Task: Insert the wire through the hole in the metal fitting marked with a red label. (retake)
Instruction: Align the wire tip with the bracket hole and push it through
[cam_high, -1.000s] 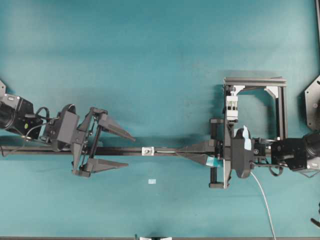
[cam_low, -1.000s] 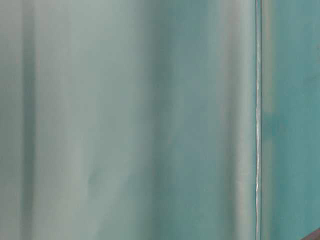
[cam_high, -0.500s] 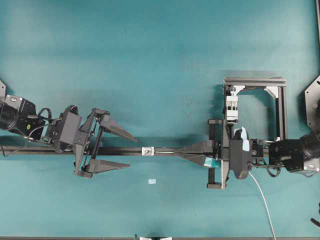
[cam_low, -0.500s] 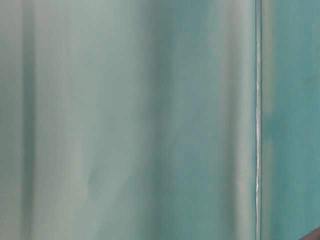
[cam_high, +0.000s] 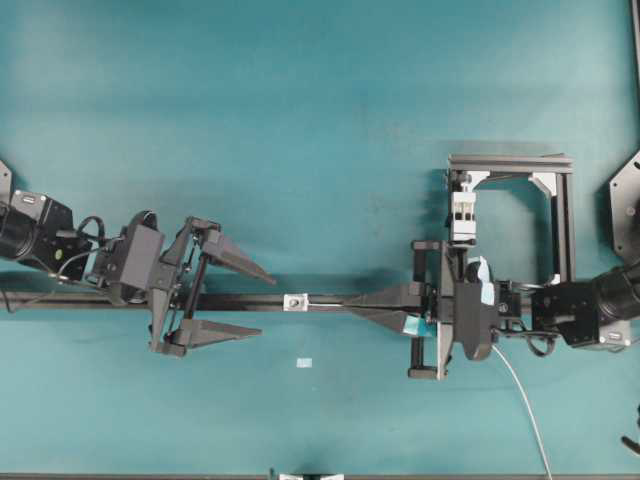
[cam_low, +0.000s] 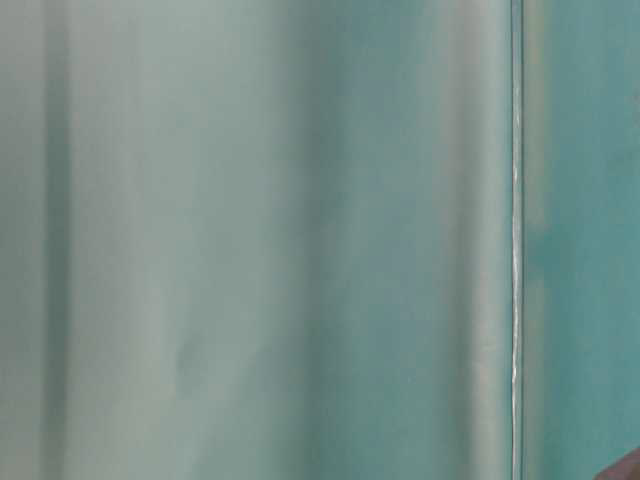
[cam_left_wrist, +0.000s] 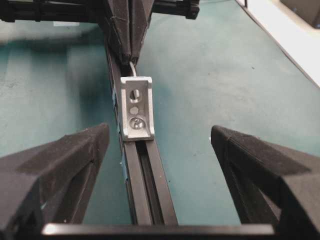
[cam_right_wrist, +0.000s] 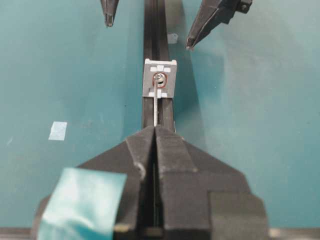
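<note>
The right gripper (cam_high: 352, 303), clamped on the wire (cam_right_wrist: 156, 107), has crept left along the rail (cam_left_wrist: 150, 200) in the last second; the wire tip now sits at the hole (cam_right_wrist: 159, 77) of the fitting (cam_high: 295, 301), so threading looks begun; the left gripper (cam_high: 250, 300) waits wide open beyond.

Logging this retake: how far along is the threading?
Done: right gripper shut on the wire, tip lined up at the fitting's hole. In hand: feeding it in; no wire shows through on the left wrist side. Left: push through; left gripper waits open.
</note>
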